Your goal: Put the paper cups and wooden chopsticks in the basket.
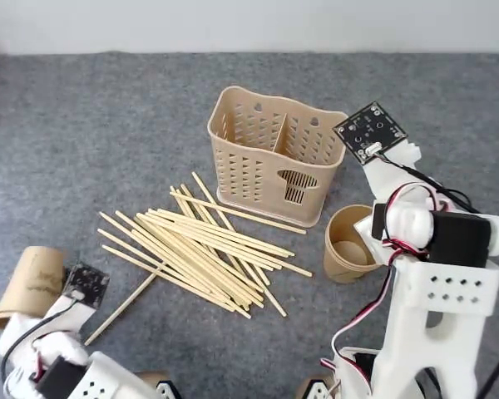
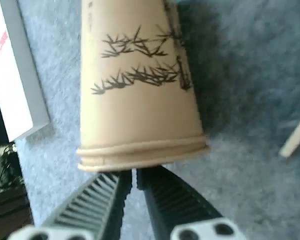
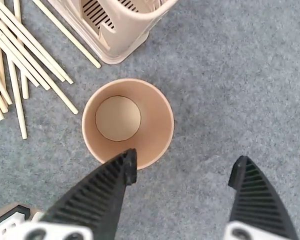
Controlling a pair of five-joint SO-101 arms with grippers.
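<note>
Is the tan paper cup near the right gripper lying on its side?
No, the tan paper cup stands upright, mouth up, its empty bottom visible.

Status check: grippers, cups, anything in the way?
Left gripper shut beside lying cup. Right gripper open above upright cup. Chopsticks loose beside basket, nothing blocking.

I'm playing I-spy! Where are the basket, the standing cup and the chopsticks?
basket [image 1: 248,170], high view, front wall.
standing cup [image 3: 117,118], right wrist view, inside bottom.
chopsticks [image 1: 201,249], high view, middle of the pile.

Looks like a robotics lab bench: grey felt covers the desk [image 1: 91,116], with a plain white wall [image 1: 249,25] beyond the desk.
</note>
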